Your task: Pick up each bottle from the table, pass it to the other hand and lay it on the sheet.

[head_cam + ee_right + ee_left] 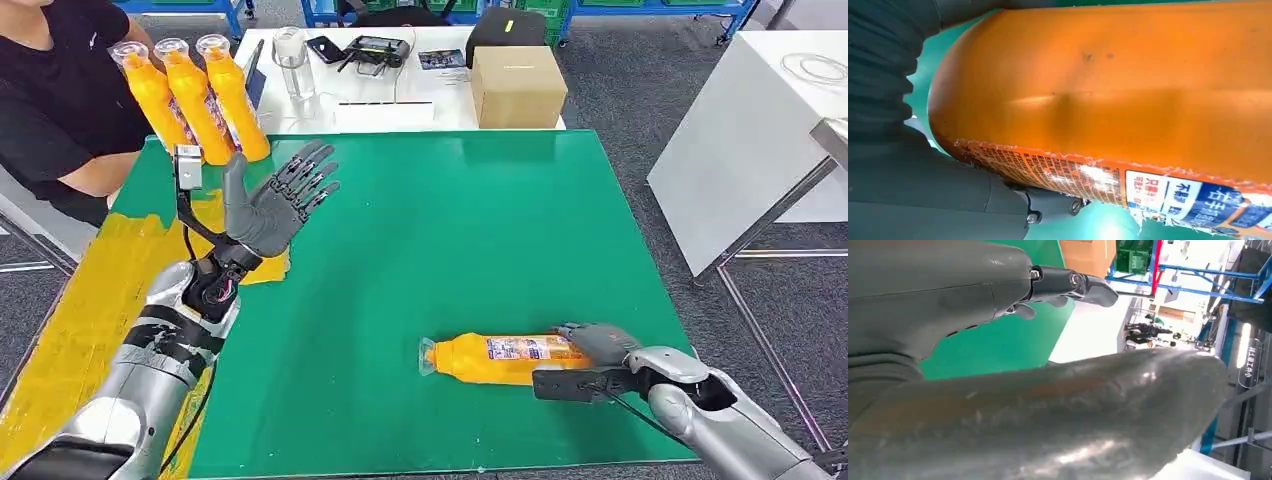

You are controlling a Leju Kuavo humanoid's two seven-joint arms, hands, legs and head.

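Note:
An orange bottle (pixel 495 358) with a printed label lies on its side on the green mat (pixel 450 230), near the front right, cap pointing left. My right hand (pixel 600 345) grips its base end, fingers curled over the top; in the right wrist view the bottle (pixel 1108 85) sits against my hand (pixel 923 190). My left hand (pixel 270 205) is raised above the mat's left side, fingers spread, holding nothing; the left wrist view shows its fingers (pixel 1073 282) apart. The yellow sheet (pixel 90 300) lies along the left edge. Three more orange bottles (pixel 190 95) stand side by side at the far left corner.
A person (pixel 60 100) in black sits at the far left beside the three bottles. Behind the mat a white table (pixel 390 105) carries a cardboard box (pixel 517 85), a clear cup (pixel 291 60) and a controller (pixel 372 48). Another white table (pixel 740 130) stands to the right.

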